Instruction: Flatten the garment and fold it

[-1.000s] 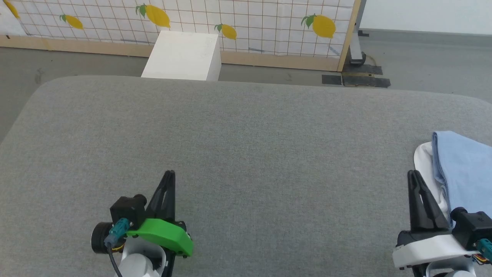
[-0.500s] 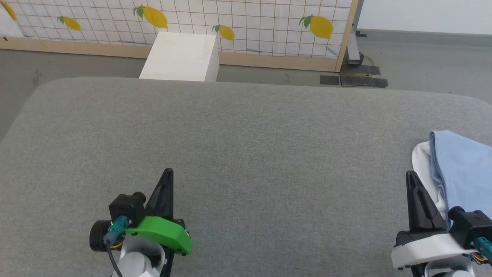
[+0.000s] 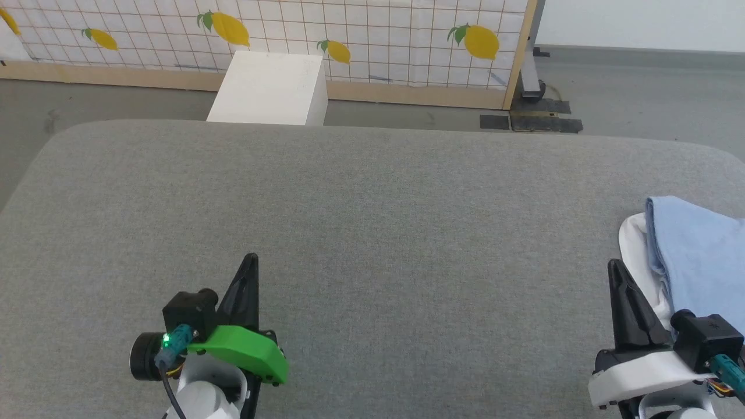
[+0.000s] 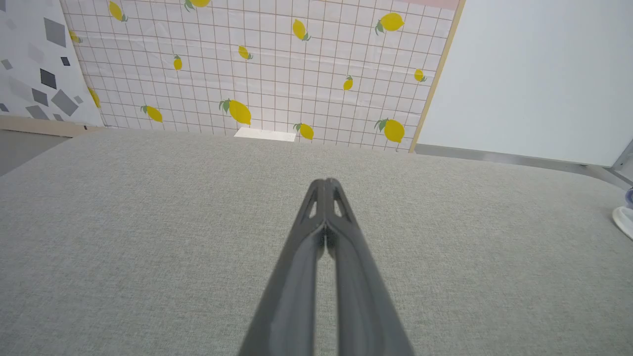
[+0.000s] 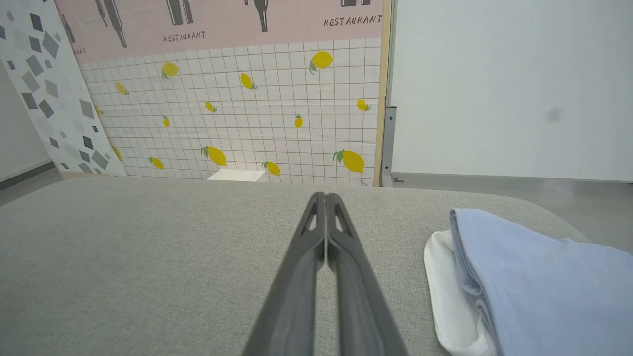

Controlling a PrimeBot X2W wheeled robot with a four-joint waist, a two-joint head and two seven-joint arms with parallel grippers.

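Observation:
The garment (image 3: 695, 256), light blue with a white part under its left edge, lies bunched at the right edge of the grey table; the right wrist view has the garment (image 5: 534, 277) at lower right. My right gripper (image 3: 614, 266) is shut and empty, just left of the cloth, not touching it; its fingertips (image 5: 325, 198) meet over bare table. My left gripper (image 3: 250, 259) is shut and empty near the front left of the table, its fingertips (image 4: 325, 183) pressed together. A sliver of the garment (image 4: 624, 217) shows at the far right of the left wrist view.
The grey fabric-covered table (image 3: 372, 203) spreads wide between the grippers. Beyond its far edge stand a white box (image 3: 268, 87) on the floor and a lemon-patterned tiled partition (image 3: 349, 29) with a wooden frame. A metal stand foot (image 3: 532, 87) sits at the back right.
Both grippers have closed from slightly parted to fully shut. The whole head view has shifted a little left and down, so the camera moved; the garment has not.

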